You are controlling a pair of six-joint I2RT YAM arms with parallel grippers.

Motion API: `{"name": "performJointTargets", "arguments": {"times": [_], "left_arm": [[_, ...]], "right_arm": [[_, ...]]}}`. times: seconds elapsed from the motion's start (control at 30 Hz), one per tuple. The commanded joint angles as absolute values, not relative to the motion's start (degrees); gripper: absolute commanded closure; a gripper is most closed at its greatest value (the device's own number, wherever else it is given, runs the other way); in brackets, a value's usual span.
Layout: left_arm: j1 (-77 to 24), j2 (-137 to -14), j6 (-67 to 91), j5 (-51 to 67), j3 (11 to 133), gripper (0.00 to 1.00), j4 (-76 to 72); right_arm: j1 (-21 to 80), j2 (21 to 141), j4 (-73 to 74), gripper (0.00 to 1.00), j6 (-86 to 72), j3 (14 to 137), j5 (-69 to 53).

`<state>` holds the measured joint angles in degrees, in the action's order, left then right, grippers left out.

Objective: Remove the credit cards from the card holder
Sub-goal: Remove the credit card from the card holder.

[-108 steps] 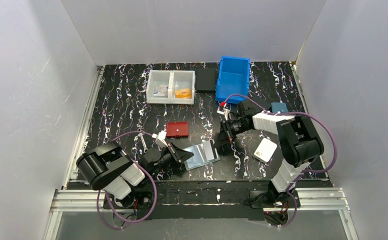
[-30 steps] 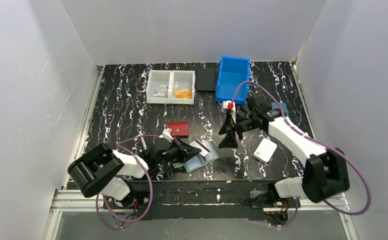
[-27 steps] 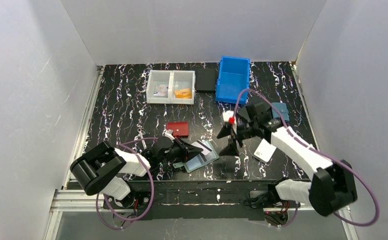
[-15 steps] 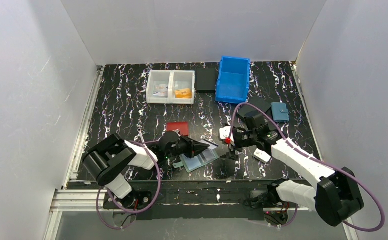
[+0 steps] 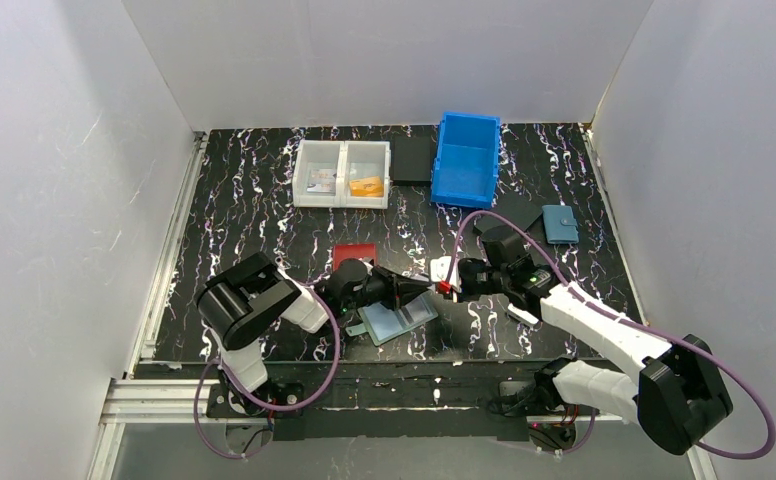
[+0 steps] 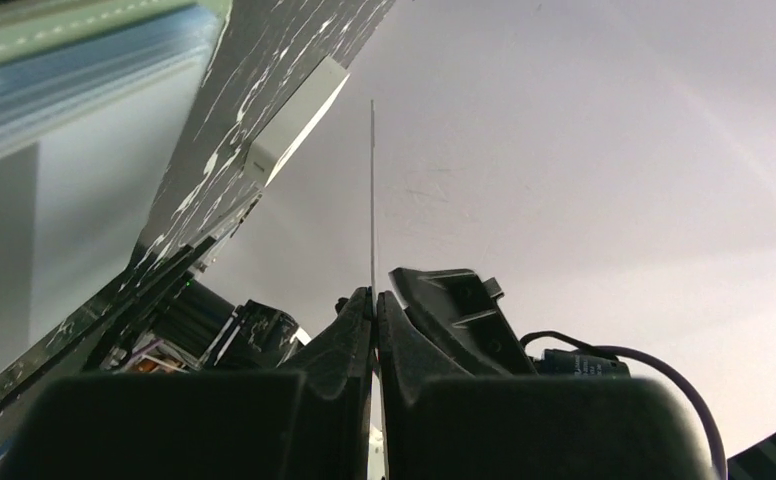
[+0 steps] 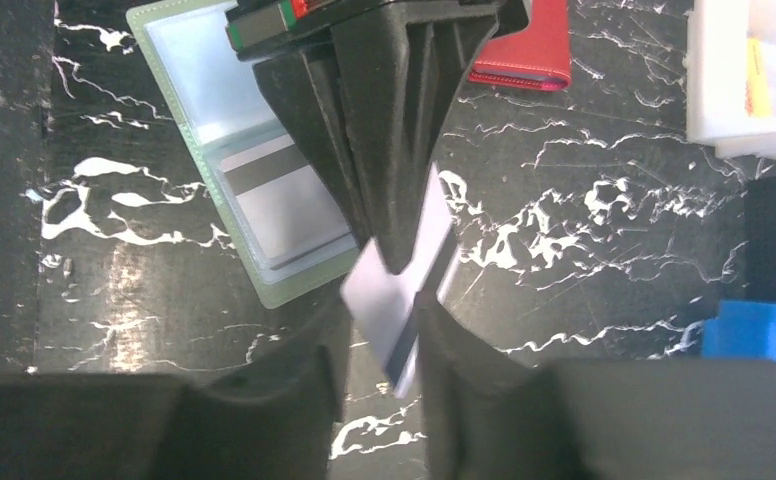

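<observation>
The sage-green card holder lies open on the table near the front; in the right wrist view one card with a dark stripe sits in its pocket. My left gripper is shut on a pale credit card with a black stripe and holds it above the table. The left wrist view shows that card edge-on between my left gripper's tips. My right gripper is open, one finger on each side of the card's free end, facing the left gripper.
A red wallet lies behind the left gripper. A white divided tray holding cards, a black pad and a blue bin stand at the back. A teal wallet lies right; a white wallet under my right arm.
My left gripper has drawn a card from the holder and lifted it to the right. My right arm has turned and risen a little, its open jaws now around that card.
</observation>
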<state>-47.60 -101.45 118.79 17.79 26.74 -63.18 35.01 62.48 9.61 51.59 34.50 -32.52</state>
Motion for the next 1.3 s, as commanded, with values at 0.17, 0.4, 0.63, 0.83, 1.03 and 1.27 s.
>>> {"name": "performJointTargets", "arguments": {"times": [0.17, 0.4, 0.63, 0.83, 1.03, 1.27], "left_arm": [[-48.72, -105.27, 122.27, 15.84, 26.77, 1.00, -79.59], [-48.69, -102.87, 116.71, 15.07, 26.11, 0.62, -81.92], [-47.93, -97.94, 111.84, 13.70, 21.89, 0.50, -81.91], [-46.09, -89.60, 104.58, 13.83, 16.25, 0.52, -79.28], [-43.49, -71.23, 84.23, 18.25, 14.60, 0.53, -60.62], [-43.72, -42.67, 36.64, 9.52, 32.36, 0.47, 3.31]], "right_arm": [[35.77, 62.09, 9.19, 0.99, 51.93, 35.89, -30.38], [35.08, 61.91, 11.51, 0.99, 50.71, 37.73, -30.19], [32.24, 61.26, 13.37, 0.99, 48.57, 39.27, -32.64], [28.52, 63.19, 15.29, 0.99, 41.09, 41.70, -38.64], [26.23, 68.96, 21.72, 0.99, 37.37, 45.98, -46.53], [25.89, 76.34, 30.55, 0.99, 41.22, 50.92, -53.13]]}}
